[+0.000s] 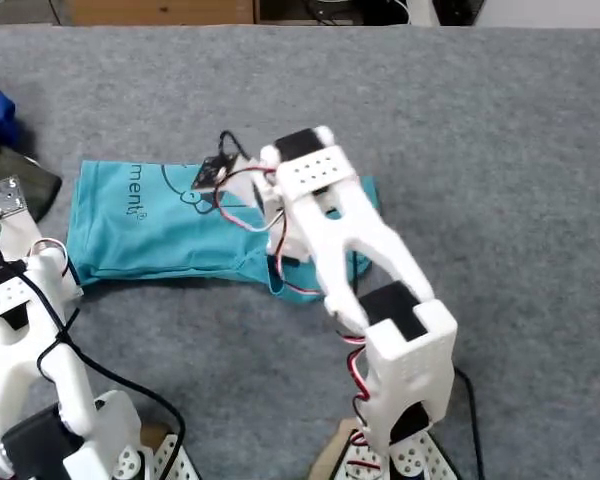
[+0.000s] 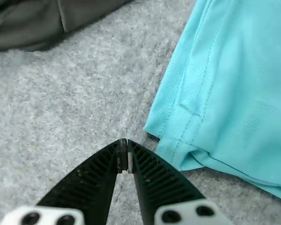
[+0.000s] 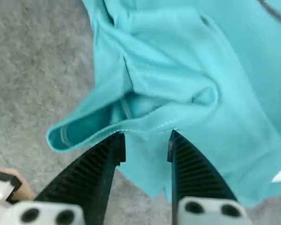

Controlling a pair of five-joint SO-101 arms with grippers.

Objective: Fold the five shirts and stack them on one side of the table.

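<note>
A teal shirt (image 1: 150, 220) lies partly folded on the grey table (image 1: 480, 150), left of centre. My right arm (image 1: 320, 200) stretches over its right end. In the right wrist view my right gripper (image 3: 145, 140) is open, its fingers straddling a rumpled hem of the shirt (image 3: 178, 70) where a fold gapes. My left arm (image 1: 30, 300) stands at the shirt's left end. In the left wrist view my left gripper (image 2: 124, 157) is shut on nothing, just above the table beside the shirt's corner (image 2: 178, 140).
A dark garment (image 1: 10, 170) lies at the table's left edge, close to my left gripper, seen as dark cloth (image 2: 37, 23) in the left wrist view. The table's right half and far side are bare grey cloth. Cables hang from both arms.
</note>
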